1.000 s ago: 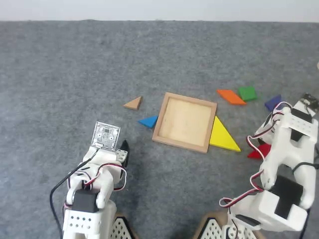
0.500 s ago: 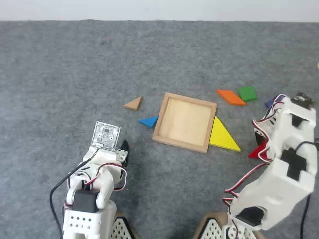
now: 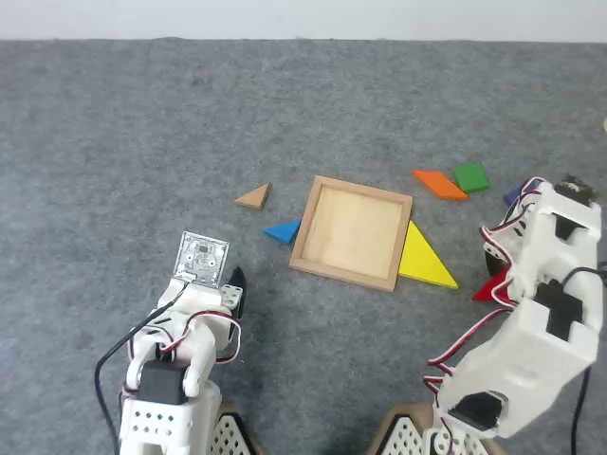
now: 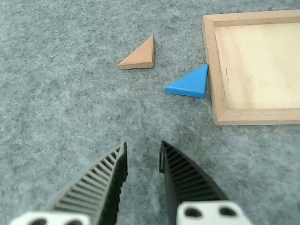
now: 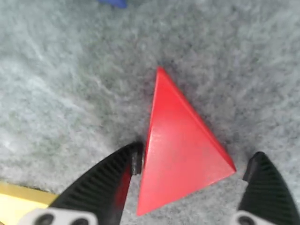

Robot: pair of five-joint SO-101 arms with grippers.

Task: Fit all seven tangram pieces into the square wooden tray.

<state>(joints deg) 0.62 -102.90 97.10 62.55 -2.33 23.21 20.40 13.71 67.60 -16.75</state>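
Plainly red triangle [image 5: 180, 150] apex points away from right end effector [image 5: 197, 161].

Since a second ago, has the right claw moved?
Yes. In the high view the right claw lowered toward the table and now straddles the red triangle.

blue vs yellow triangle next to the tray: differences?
The yellow triangular piece is much larger than the blue triangular piece. The blue triangular piece sits at one side of the square wooden tray, and the yellow one sits at the opposite side. Both lie flat on the grey carpet, outside the tray and against its frame.
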